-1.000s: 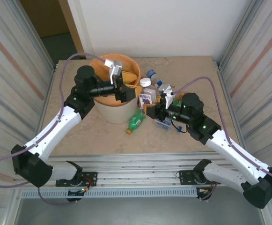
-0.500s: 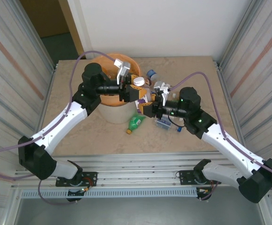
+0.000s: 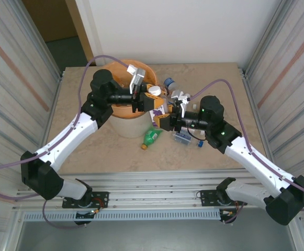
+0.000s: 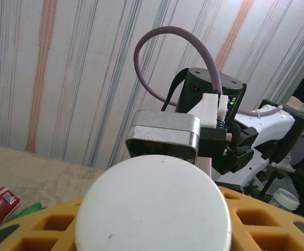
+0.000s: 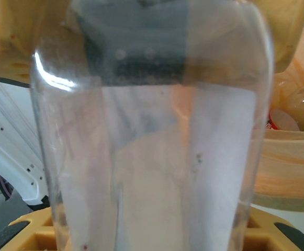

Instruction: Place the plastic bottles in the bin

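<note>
Just right of the bin, the right gripper clamps a clear bottle, seemingly for handover; the left gripper brackets its white cap, though I cannot tell if it pinches.

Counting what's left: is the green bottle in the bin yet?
Out: the green bottle lies on the table beside the bin.

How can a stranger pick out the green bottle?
Find the round off-white, orange-lined bin. On the table at its near side lies the green bottle. Unlike the clear bottles nearby, it is green with a yellow cap.
</note>
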`<state>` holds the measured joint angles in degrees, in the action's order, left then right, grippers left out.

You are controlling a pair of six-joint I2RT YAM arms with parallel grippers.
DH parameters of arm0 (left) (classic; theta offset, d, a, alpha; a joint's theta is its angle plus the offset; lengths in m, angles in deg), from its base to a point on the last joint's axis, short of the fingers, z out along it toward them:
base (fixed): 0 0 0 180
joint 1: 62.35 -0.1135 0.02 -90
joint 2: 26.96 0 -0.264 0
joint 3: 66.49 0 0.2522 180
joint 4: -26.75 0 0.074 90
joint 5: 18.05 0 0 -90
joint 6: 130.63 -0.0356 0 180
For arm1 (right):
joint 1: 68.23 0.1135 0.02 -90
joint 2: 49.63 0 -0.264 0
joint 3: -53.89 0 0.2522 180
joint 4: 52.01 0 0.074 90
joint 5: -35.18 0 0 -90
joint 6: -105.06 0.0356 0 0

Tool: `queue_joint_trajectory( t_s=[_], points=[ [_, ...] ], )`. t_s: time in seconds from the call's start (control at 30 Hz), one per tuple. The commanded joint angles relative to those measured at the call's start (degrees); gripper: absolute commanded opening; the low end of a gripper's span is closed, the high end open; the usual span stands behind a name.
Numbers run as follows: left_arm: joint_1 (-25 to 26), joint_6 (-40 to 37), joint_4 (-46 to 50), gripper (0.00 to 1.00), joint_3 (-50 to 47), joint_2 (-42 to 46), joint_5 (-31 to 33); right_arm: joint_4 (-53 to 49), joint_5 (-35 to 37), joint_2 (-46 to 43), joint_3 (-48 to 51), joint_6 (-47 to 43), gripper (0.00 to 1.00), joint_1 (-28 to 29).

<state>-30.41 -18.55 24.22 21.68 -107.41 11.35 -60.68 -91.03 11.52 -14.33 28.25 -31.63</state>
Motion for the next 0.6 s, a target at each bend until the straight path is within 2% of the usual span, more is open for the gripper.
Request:
queue_joint_trajectory(
  t_s=[0.0, 0.07, 0.13, 0.33, 0.57],
  points=[
    [0.30, -1.39, 2.16, 0.00, 1.48, 1.71, 5.45, -0.33, 4.14, 0.64, -2.10, -1.35, 0.58, -0.49],
    [-0.20, -2.59, 3.77, 0.00, 1.51, 2.71, 8.37, -1.65, 5.50, 0.47, -2.00, -1.66, 0.75, -0.56],
    [-0.76, -3.95, 5.75, 0.00, 1.44, 3.86, 11.83, -2.79, 7.07, 0.16, -1.79, -1.75, 0.82, -0.57],
    [-1.31, -10.51, 13.17, 0.00, 2.99, 7.53, 27.81, -4.85, 11.96, -1.59, -0.41, -1.34, 0.97, -0.73],
    [-1.28, -19.22, 19.83, 0.00, 6.27, 9.70, 48.96, -10.26, 23.38, -2.32, -0.91, 3.04, 0.98, -0.67]
  ],
)
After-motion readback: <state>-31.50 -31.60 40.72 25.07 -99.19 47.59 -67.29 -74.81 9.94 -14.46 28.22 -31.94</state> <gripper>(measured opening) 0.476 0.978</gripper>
